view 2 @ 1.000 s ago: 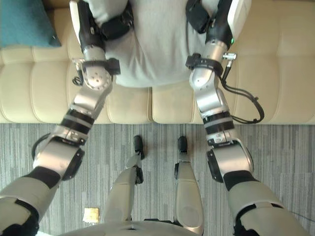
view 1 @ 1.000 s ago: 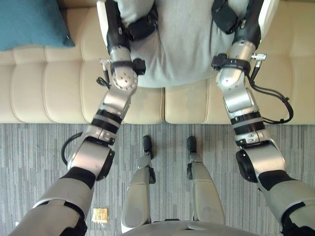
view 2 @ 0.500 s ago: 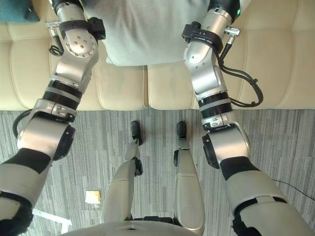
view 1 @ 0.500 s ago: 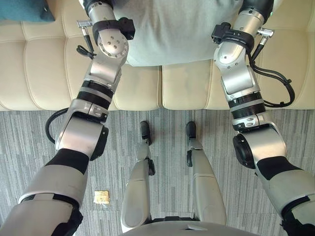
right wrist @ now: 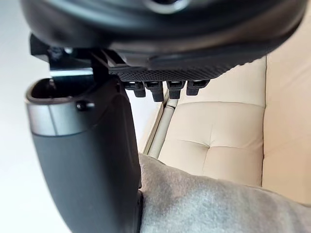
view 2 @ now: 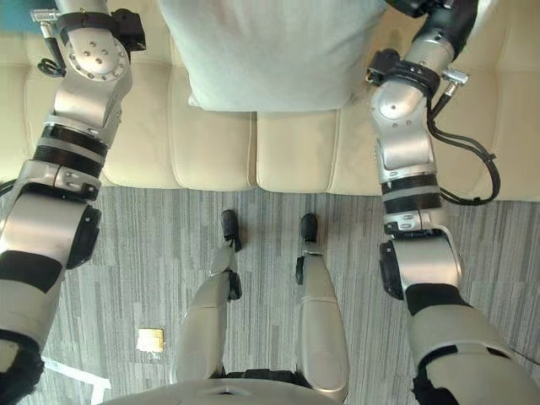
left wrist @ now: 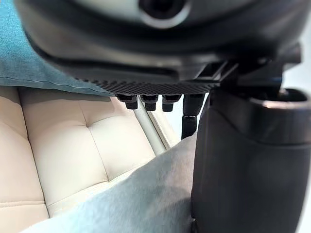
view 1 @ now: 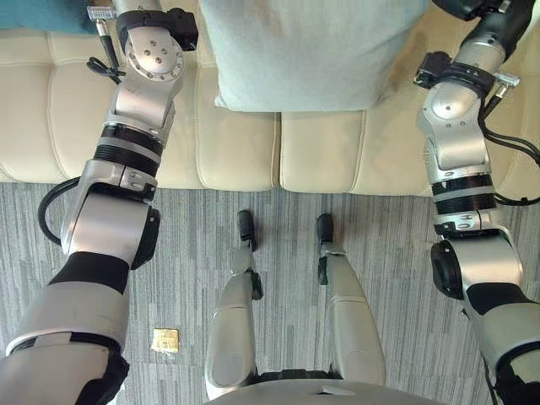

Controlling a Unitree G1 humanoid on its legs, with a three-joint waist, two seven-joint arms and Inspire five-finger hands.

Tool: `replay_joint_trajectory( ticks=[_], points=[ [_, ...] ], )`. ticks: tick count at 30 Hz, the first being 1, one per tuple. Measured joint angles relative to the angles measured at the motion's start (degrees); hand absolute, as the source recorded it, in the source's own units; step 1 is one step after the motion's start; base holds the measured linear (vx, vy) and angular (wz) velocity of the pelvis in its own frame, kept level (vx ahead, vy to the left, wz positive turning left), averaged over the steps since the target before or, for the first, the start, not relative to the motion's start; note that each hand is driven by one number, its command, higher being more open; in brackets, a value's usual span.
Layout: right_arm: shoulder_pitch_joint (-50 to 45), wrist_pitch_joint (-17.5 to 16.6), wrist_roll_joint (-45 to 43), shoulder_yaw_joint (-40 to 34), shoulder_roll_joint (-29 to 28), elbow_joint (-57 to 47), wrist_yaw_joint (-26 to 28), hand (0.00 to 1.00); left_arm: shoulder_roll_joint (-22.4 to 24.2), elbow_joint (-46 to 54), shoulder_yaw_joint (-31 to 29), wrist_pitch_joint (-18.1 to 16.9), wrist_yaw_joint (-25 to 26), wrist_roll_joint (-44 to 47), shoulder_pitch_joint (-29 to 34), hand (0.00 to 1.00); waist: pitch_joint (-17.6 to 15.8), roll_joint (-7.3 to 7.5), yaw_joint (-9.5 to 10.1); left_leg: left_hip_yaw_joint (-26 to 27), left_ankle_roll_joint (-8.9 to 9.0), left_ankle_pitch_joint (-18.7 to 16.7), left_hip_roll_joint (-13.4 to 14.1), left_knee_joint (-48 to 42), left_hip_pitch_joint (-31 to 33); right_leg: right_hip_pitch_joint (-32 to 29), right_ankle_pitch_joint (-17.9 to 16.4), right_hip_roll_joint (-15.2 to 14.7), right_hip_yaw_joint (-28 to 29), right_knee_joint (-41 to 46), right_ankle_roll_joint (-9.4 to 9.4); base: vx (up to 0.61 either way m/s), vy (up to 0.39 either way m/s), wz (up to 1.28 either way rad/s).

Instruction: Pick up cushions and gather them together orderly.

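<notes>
The grey cushion (view 1: 295,51) and the teal cushion (view 1: 34,13) are both cut off at the top edge

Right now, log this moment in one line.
left hand: open, thumb on grey cushion | right hand: open, thumb on grey cushion | grey cushion: on sofa, between hands | teal cushion: on sofa, left

One cushion (view 1: 304,51) lies on the sofa (view 1: 236,152), a second cushion (left wrist: 29,53) to its left, a packet (view 1: 165,340) on the floor (view 1: 388,253) in front.

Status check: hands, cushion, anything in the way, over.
Hands open: left hand, right hand, flanking grey cushion. It rests on cream sofa. On robot's left, teal cushion.
</notes>
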State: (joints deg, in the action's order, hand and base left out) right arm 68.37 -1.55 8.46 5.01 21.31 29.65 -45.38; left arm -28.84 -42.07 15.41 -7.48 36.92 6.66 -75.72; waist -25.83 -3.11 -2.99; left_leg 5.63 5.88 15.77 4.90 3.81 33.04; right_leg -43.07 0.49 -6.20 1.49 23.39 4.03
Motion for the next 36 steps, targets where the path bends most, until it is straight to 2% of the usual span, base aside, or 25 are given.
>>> replay_joint_trajectory(
  ticks=[4, 5, 6, 9, 11, 13, 16, 19, 22, 25, 29, 32, 33, 36],
  points=[
    [-3.7, -1.5, -4.9, -1.9, 2.6, -2.2, 1.7, 1.00, -0.9, 0.0, 0.0, 0.0, -1.5, 0.3, 0.0, 1.00, -0.4, 0.72, 0.27, 0.1, -1.08, -1.0, 0.3, -1.3, -0.3, 0.4, 0.0, -0.2, -0.1, 1.5, 0.00, 0.01, -0.078, 0.06],
    [-8.2, -1.9, -10.8, -5.1, 3.9, -3.2, 5.8, 1.00, -1.8, 0.1, -0.5, 0.0, -5.1, 1.9, 0.0, 1.00, -0.6, 1.11, 1.16, 2.8, -2.03, -2.0, 1.2, -2.6, -1.6, 2.6, 0.0, -0.4, -1.0, 1.4, -0.01, 0.00, -0.151, 0.13],
    [-9.1, -2.0, -13.0, -6.7, 4.1, -3.2, 7.6, 1.00, -2.7, 0.2, -1.6, 0.0, -6.1, 2.8, 0.5, 1.00, -0.7, 1.30, 1.37, 4.3, -2.56, -2.4, 1.6, -4.1, -1.6, 3.3, -0.3, -0.7, -1.2, 1.3, -0.16, -0.01, -0.163, 0.11],
    [-10.9, -2.0, -16.0, -8.9, 4.3, -3.2, 9.1, 1.00, -4.5, 0.4, -6.9, 0.0, -6.3, 5.7, 1.4, 1.00, -0.7, 1.38, 1.45, 4.5, -2.64, -2.4, 1.7, -3.7, -2.4, 4.2, -0.4, -0.7, -1.5, 1.3, -0.13, -0.01, -0.061, 0.04],
    [-11.0, -2.0, -16.5, -9.1, 4.6, -3.2, 9.2, 1.00, -5.4, 0.8, -8.2, 0.0, -6.2, 6.4, 1.7, 1.00, -0.7, 1.39, 1.50, 5.1, -2.63, -2.4, 1.8, -3.3, -2.4, 4.2, -0.4, -0.8, -1.5, 0.8, -0.16, -0.01, -0.067, 0.04],
    [-14.6, -2.0, -16.7, -10.6, 5.8, -5.0, 11.0, 1.00, -5.9, 3.8, -14.8, -0.2, -6.5, 7.0, 8.1, 1.00, -0.8, 1.48, 1.96, 7.4, -3.71, -2.9, 2.5, -6.4, -2.4, 6.2, -0.7, -1.1, -1.7, -0.5, 0.27, 0.03, -0.072, -0.01],
    [-21.0, -2.0, -17.6, -14.0, 5.9, -7.1, 14.2, 1.00, -6.7, 4.5, -17.6, 0.0, -8.9, 9.6, 15.6, 1.00, -0.1, 2.01, 1.95, 6.7, -3.43, -4.1, 2.4, -6.2, -4.0, 8.2, -1.1, -1.2, -2.5, -0.7, 0.20, 0.04, -0.024, 0.09],
    [-23.4, -2.0, -17.6, -15.5, 6.0, -8.8, 16.5, 1.00, -6.8, 4.9, -21.6, 0.2, -10.2, 10.9, 21.6, 1.00, -0.1, 2.13, 2.84, 7.2, -3.20, -3.8, 2.6, -5.8, -4.0, 8.2, -1.1, -1.1, -2.6, -1.4, 0.17, 0.04, -0.071, 0.01],
    [-25.6, -2.0, -17.6, -15.5, 5.9, -8.8, 18.1, 1.00, -6.7, 5.3, -21.6, 0.3, -11.7, 11.8, 23.7, 1.00, -0.1, 2.14, 3.09, 7.1, -3.36, -3.5, 2.6, -5.8, -3.9, 8.2, -1.1, -1.0, -2.7, -1.4, 0.17, 0.02, -0.055, 0.01],
    [-30.5, -1.9, -17.6, -15.5, 4.7, -10.6, 19.2, 1.00, -4.3, 13.5, -21.6, 0.0, -13.4, 11.9, 30.0, 1.00, 0.0, 2.17, 3.05, 7.1, -3.51, -3.4, 2.6, -5.9, -4.0, 8.4, -1.1, -1.0, -2.7, -1.5, 0.17, 0.02, -0.049, -0.01],
    [-38.6, -1.9, -17.5, -17.2, 0.6, -15.9, 21.0, 1.00, 2.5, 19.8, -20.7, -0.8, -15.4, 11.3, 39.1, 1.00, 0.1, 2.28, 2.97, 7.1, -3.27, -3.7, 2.8, -6.1, -5.6, 10.4, -1.6, -0.7, -2.8, -1.9, 0.36, 0.01, -0.052, -0.01],
    [-48.3, -1.9, -16.1, -17.4, -2.4, -20.9, 23.2, 1.00, 10.3, 22.4, -19.7, -0.9, -18.0, 10.6, 50.7, 1.00, 0.9, 2.74, 2.98, 7.3, -2.97, -5.4, 3.0, -7.0, -7.3, 12.7, -2.4, -0.6, -2.9, -2.5, 0.26, 0.01, -0.049, -0.05],
    [-52.8, -1.9, -14.6, -17.4, -4.6, -22.2, 24.4, 1.00, 13.2, 22.4, -18.3, -0.7, -19.3, 10.6, 56.4, 1.00, 1.5, 3.16, 3.02, 7.3, -2.72, -5.8, 3.2, -7.0, -8.3, 13.9, -2.7, -0.4, -3.0, -2.8, 0.10, 0.02, -0.049, -0.03],
    [-59.1, -1.9, -14.1, -17.4, -8.8, -23.0, 25.9, 1.00, 16.7, 22.4, -16.2, -0.4, -21.4, 10.6, 64.1, 1.00, 3.2, 3.91, 3.25, 7.3, -2.55, -6.1, 3.6, -6.7, -9.8, 15.6, -3.0, 0.0, -3.3, -3.7, -0.10, 0.05, -0.052, -0.02]
  ],
)
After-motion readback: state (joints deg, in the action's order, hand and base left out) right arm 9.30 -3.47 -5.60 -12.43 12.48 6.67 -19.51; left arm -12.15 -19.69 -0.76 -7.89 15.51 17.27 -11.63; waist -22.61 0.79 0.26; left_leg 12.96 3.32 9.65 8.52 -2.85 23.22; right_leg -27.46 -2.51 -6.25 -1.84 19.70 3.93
